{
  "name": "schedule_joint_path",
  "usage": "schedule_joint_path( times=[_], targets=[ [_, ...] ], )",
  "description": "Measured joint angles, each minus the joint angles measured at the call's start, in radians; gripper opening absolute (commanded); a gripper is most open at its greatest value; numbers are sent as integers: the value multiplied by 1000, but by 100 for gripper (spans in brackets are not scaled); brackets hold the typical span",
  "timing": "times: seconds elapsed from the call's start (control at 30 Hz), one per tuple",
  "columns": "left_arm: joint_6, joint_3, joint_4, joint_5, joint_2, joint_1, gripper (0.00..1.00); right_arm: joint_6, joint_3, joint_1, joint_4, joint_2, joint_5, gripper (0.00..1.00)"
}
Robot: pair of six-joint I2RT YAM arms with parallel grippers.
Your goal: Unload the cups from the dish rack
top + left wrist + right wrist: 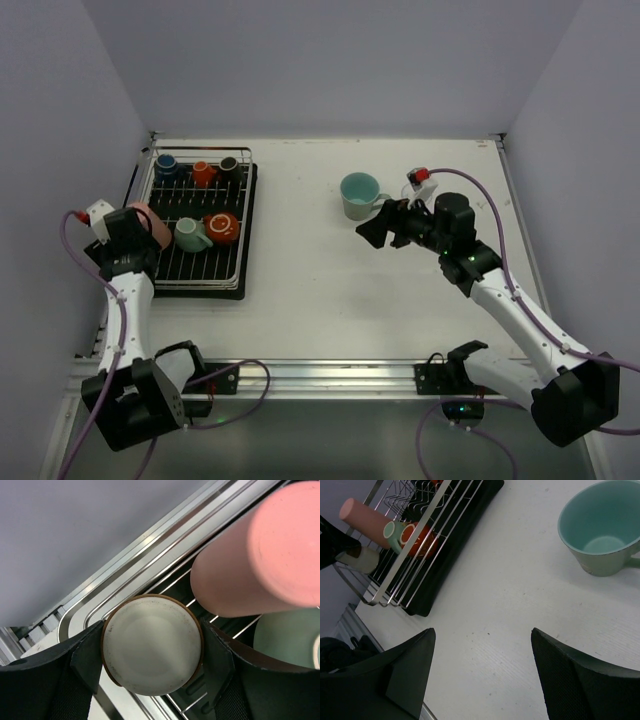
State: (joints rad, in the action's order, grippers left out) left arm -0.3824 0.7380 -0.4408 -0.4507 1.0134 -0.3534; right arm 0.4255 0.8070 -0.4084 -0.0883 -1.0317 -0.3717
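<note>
The dish rack (243,215) stands at the table's left on a black tray. In the left wrist view my left gripper (152,645) is at the rack's near left corner, its fingers pressed on both sides of a small cup with a brown edge and a whitish base (150,647). A salmon tumbler (250,560) lies just beside it, with a teal mug (285,637) behind. Blue (166,165), orange (203,173) and black (229,165) cups sit in the far row. One teal mug (359,194) stands upright on the table. My right gripper (372,232) hovers open beside it, holding nothing.
A red-orange cup (221,226) lies next to the teal mug (190,235) in the rack. Grey walls close in on the left, the right and the back. The rack's raised wire rim (115,580) runs just past my left fingers.
</note>
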Motion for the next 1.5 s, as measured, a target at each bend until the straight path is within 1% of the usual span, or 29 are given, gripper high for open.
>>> schedule_joint_path(
  times=[0.07, 0.17, 0.27, 0.43, 0.5, 0.6, 0.73, 0.8, 0.87, 0.9, 0.97, 1.03, 1.17, 1.27, 1.4, 1.5],
  targets=[
    [0, 0, -23, 18, -24, 0, 54, 0, 0, 0, 0, -2, -10, 80],
    [0, 17, -74, 61, -50, 0, 46, 0, 0, 0, 1, -9, -18, 80],
    [-1, 56, -124, 115, -64, 0, 41, 0, 0, 0, 0, -17, -23, 80],
    [-2, 127, -206, 241, -139, 0, 38, 4, 0, 0, 6, -22, -51, 80],
    [-2, 177, -242, 299, -164, 6, 38, 10, 0, 0, 15, -22, -72, 79],
    [-8, 238, -255, 410, -200, 31, 37, 29, -1, -3, 33, -18, -92, 79],
    [-43, 241, -230, 615, -255, 74, 37, 74, -32, -11, 88, 33, -93, 79],
    [-85, 197, -156, 759, -283, 93, 37, 117, -65, -12, 144, 73, -106, 79],
    [-153, 124, -41, 892, -317, 119, 38, 182, -112, -19, 229, 107, -132, 79],
    [-182, 92, 10, 937, -329, 133, 39, 218, -142, -26, 286, 120, -146, 79],
    [-272, 4, 173, 1026, -359, 171, 41, 296, -202, -65, 402, 129, -152, 79],
    [-372, -72, 348, 1094, -380, 218, 41, 361, -251, -131, 510, 117, -145, 79],
    [-532, -146, 609, 1196, -381, 285, 41, 468, -269, -275, 724, 20, -140, 79],
    [-626, -172, 766, 1243, -368, 298, 41, 527, -235, -329, 859, -91, -140, 78],
    [-700, -196, 902, 1301, -352, 304, 40, 558, -147, -366, 943, -219, -137, 78],
    [-727, -211, 959, 1322, -336, 316, 40, 561, -90, -383, 966, -266, -136, 77]
  ],
)
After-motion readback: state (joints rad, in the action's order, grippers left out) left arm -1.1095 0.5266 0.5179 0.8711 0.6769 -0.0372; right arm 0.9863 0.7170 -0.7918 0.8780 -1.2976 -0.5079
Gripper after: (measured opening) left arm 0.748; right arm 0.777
